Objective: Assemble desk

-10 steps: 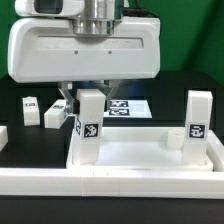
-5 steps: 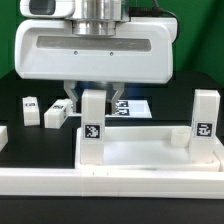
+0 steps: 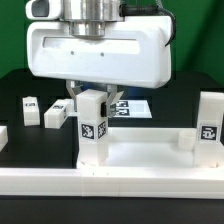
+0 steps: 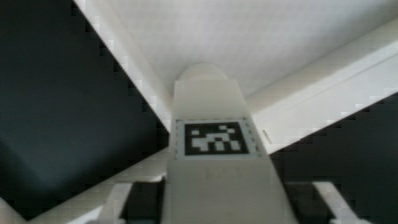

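As the leg [image 3: 93,128] looks light, stiff and rather slippery, the end effector [image 3: 92,100] pinches its flat upper sides.

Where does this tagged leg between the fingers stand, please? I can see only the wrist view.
Observer: The gripped leg stands upright at the tabletop's near corner, on the exterior view's left.
Operator: Is another leg standing on it?
Observer: Yes, a second leg stands upright at the tabletop's end on the exterior view's right.
Operator: Are any legs not yet on it?
Observer: Two loose legs lie on the black table, to the exterior view's left of the gripper.
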Action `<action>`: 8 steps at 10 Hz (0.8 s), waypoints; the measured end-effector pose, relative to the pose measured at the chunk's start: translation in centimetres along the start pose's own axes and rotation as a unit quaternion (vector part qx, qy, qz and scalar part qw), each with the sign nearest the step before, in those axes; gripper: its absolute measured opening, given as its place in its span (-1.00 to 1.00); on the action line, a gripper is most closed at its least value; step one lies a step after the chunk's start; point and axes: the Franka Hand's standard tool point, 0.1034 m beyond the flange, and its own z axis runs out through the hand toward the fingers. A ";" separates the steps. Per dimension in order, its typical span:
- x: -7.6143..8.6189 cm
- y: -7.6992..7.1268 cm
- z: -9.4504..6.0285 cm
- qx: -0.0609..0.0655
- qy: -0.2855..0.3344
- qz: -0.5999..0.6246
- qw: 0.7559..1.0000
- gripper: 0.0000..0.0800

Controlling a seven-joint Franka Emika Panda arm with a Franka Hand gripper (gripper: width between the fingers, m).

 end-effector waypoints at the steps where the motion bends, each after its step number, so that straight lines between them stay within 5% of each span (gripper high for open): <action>1: -0.1 -0.1 0.0 0.002 -0.001 0.036 0.999 -0.11; 2: -0.1 -0.1 0.0 0.003 -0.002 0.019 1.000 -0.11; 3: -0.1 -0.2 0.0 0.003 -0.001 0.004 1.000 0.33; 4: -0.3 -0.4 0.0 0.003 -0.001 -0.011 1.000 0.56; 8: -0.5 -0.5 0.2 0.002 0.004 -0.219 0.976 0.62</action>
